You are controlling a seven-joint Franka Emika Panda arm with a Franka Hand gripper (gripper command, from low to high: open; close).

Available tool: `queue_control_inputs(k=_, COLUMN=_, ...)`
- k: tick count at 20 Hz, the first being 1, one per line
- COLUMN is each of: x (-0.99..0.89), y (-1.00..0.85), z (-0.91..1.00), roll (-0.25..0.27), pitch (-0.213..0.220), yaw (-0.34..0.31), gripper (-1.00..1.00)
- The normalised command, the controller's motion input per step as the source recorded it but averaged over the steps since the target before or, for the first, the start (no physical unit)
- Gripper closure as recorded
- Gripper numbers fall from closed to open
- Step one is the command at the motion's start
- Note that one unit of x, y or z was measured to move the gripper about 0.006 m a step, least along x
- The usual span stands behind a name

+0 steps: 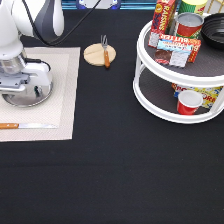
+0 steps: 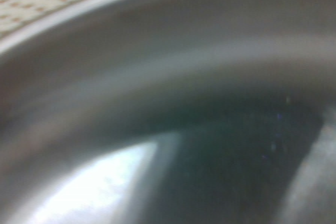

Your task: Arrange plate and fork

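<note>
Main risk, as I judge it: the gripper [image 1: 22,89] sits right down on the plate [image 1: 30,97], so any sideways move could drag the plate across the placemat [image 1: 62,90] or off its edge; the shiny metal probably slides easily. A 2nd risk: the knife [image 1: 25,126] lies near, on the placemat toward the exterior view's bottom, & a shoved plate could knock it. Arm pose: wrist vertical, hand pointing straight down over the plate at the exterior view's left, body of the arm rising toward the top-left corner. Fingers hidden by the hand's bulk, so can't tell if it grasps the plate or has let go. Wrist cam shows only the plate's [image 2: 150,125] inner metal surface from v. close. Fork [image 1: 105,47] lies on the wooden coaster [image 1: 95,54], well apart from the gripper, toward the exterior view's top, untouched.
</note>
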Motion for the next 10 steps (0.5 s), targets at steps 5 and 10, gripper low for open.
queue_control_inputs(k=5, x=-0.15, y=0.38, z=0.94, roll=-0.043, pitch=-0.032, yaw=0.039, gripper=-1.0)
queue_control_inputs(k=10, x=-0.39, y=0.73, z=0.68, roll=-0.097, pitch=-0.054, yaw=0.055, gripper=-1.0)
